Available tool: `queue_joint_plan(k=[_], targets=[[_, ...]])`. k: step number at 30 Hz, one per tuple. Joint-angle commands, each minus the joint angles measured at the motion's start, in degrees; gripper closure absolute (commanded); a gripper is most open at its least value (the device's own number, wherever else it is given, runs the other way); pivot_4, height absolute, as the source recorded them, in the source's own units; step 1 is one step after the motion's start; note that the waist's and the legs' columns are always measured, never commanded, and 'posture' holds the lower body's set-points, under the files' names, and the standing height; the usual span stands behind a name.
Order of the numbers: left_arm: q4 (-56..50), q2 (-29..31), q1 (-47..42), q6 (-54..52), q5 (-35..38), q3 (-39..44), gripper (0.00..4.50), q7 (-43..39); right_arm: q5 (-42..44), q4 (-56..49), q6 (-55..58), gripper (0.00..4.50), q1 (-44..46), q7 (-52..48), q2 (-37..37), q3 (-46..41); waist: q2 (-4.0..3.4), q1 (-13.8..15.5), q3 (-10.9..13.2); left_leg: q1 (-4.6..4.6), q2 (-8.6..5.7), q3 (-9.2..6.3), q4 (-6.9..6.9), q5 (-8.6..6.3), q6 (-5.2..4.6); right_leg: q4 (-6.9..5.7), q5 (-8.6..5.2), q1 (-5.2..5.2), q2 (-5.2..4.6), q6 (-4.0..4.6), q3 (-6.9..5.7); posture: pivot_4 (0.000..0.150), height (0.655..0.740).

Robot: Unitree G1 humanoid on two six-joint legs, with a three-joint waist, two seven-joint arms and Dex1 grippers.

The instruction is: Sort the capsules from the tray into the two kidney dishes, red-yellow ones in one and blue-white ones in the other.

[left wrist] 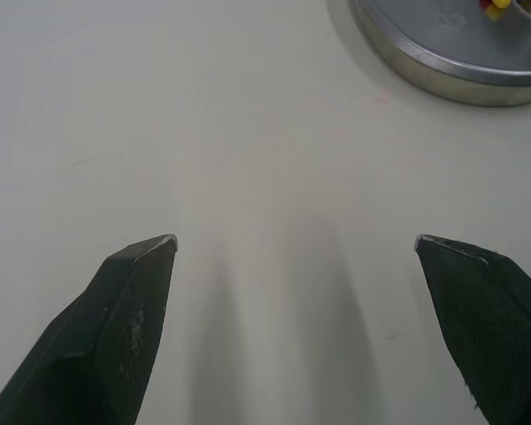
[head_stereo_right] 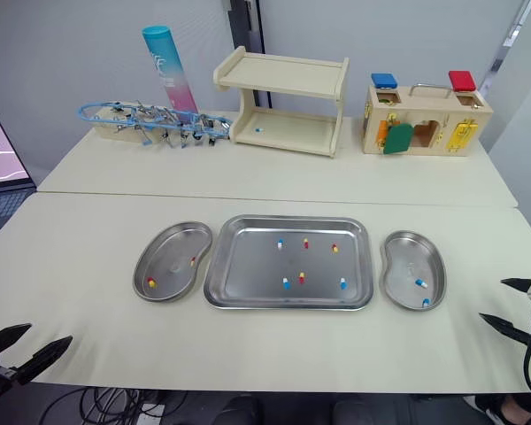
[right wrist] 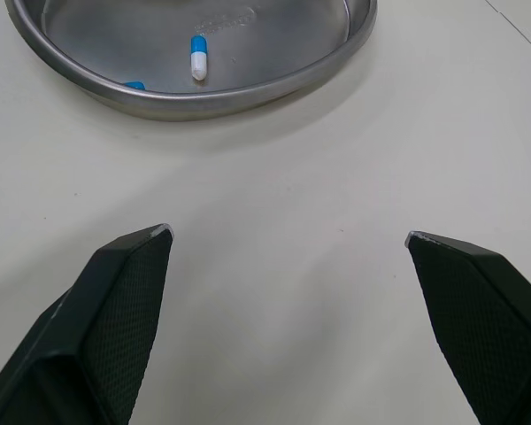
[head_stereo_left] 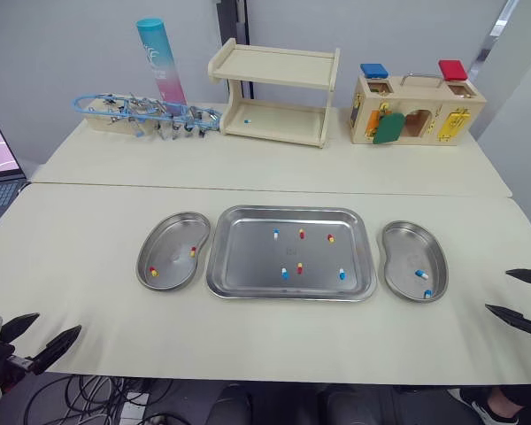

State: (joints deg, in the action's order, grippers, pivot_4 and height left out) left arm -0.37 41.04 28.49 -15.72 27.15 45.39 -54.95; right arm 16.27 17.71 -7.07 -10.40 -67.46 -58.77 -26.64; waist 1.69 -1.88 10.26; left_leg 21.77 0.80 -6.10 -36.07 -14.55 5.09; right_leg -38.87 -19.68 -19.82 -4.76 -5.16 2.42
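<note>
Gaping wide and empty, the left gripper (head_stereo_left: 51,326) sat at the table's (head_stereo_left: 88,212) near left edge, and the right gripper (head_stereo_left: 497,290) was spread just as wide, holding nothing, at the near right edge. Near the left one lay the left kidney dish (head_stereo_left: 173,237) with two red-yellow capsules (head_stereo_left: 153,272). Near the right one, the right kidney dish (head_stereo_left: 405,243) held two blue-white capsules (head_stereo_left: 421,274). Between the dishes, the tray (head_stereo_left: 252,266) carried six loose capsules (head_stereo_left: 284,274), three of each colouring.

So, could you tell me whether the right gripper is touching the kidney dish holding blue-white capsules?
Apart. The right wrist view shows bare table between the open right gripper and the kidney dish rim.
</note>
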Motion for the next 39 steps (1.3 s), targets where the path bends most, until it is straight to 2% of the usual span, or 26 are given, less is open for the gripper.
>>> queue_joint_plan(k=[1, 8, 18, 22, 26, 33, 39], targets=[[-1.15, 0.05, 0.77, 0.64, 1.05, 0.25, 0.03, -1.12, 0.1, -0.95, 0.5, 0.0, -0.61, -0.66, -1.53, -1.23, 0.0, 0.0, 0.0, 0.0, 0.0, 0.0, 0.0, 0.0, 0.0, 0.0, 0.0, 0.0, 0.0, 0.0, -0.01, 0.15, 0.74], [-5.02, 1.15, 2.33, 0.03, 1.25, -3.97, 0.03, -6.23, 0.54, -2.6, 1.52, 0.0, -1.41, -0.63, -1.38, -1.73, -0.01, 0.0, 0.0, -0.01, 0.0, 0.01, 0.0, 0.0, 0.0, 0.0, 0.0, 0.02, 0.0, 0.0, 0.0, 0.15, 0.74], [-17.08, 0.77, 0.63, 1.85, 4.08, -11.71, 0.03, -12.02, 0.49, -2.32, -0.12, 0.0, -3.27, -1.31, -1.23, -3.18, -0.04, 0.03, 0.0, -0.02, 0.0, 0.0, 0.0, 0.0, 0.0, 0.05, 0.0, 0.08, 0.0, 0.0, -0.01, 0.15, 0.74], [-18.89, -0.73, -1.07, 9.4, 4.7, -16.72, 0.03, -18.42, 0.36, -3.59, -0.76, 0.0, -5.1, -1.4, -1.13, -4.01, -0.1, 0.04, 0.0, -0.03, 0.0, 0.01, -0.01, 0.0, 0.0, 0.08, 0.0, 0.12, 0.0, 0.0, -0.01, 0.15, 0.74], [-19.06, -3.8, -3.49, 14.71, 5.56, -21.13, 0.03, -20.86, 0.78, -5.11, 0.57, 0.0, -5.79, -0.34, -0.84, -4.79, -0.2, 0.01, -0.01, -0.06, 0.0, 0.02, -0.01, 0.0, 0.0, 0.09, 0.0, 0.15, 0.0, 0.0, -0.01, 0.15, 0.74], [-17.37, -9.35, -4.25, 21.48, 4.57, -27.67, 0.03, -21.44, 5.73, -18.46, 14.62, 0.0, -4.79, 2.49, -0.6, -5.54, -0.28, -0.03, -0.03, -0.06, 0.0, 0.01, -0.01, 0.0, 0.0, 0.11, 0.0, 0.18, 0.01, -0.01, -0.01, 0.15, 0.74], [-16.85, -11.79, -3.36, 23.43, 4.96, -29.69, 0.03, -19.21, 11.32, -36.64, 29.73, 0.0, 4.56, 8.96, -0.19, 2.71, -0.36, 0.0, -0.03, -0.06, 0.0, -0.06, -0.03, 0.0, 0.0, 0.11, 0.01, 0.2, 0.02, -0.02, -0.04, 0.15, 0.74]])
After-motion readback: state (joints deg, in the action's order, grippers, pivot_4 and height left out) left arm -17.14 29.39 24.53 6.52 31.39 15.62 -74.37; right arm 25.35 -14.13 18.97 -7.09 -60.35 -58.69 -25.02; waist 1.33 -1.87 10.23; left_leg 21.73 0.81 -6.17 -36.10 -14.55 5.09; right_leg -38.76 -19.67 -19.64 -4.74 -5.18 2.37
